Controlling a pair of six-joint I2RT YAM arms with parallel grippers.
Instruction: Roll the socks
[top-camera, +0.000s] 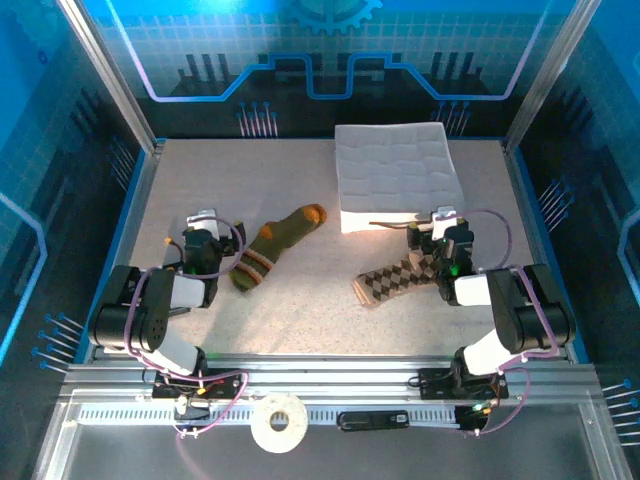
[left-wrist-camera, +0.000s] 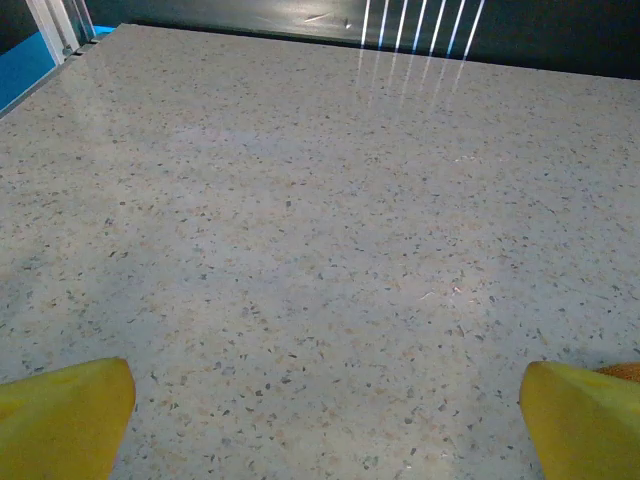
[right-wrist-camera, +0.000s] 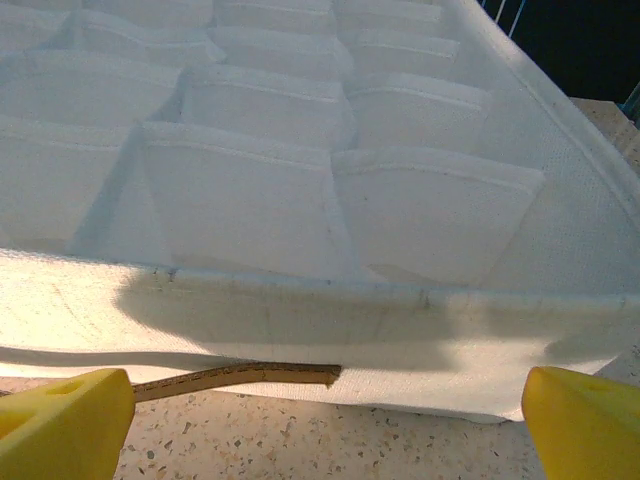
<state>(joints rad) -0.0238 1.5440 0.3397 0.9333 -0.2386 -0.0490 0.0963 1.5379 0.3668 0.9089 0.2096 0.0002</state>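
- Now the olive-green sock (top-camera: 275, 245) lies flat on the table (top-camera: 330, 320), left of the white quilted box (top-camera: 400, 170).
- The argyle sock (top-camera: 397, 278) lies just in front of that box's near edge.
- The left gripper (top-camera: 203, 222) sits well left of the box, beside the green sock, with its jaws spread wide and empty.
- The right gripper (right-wrist-camera: 325, 400) faces the box's near wall, its jaws wide apart too and gripping nothing.
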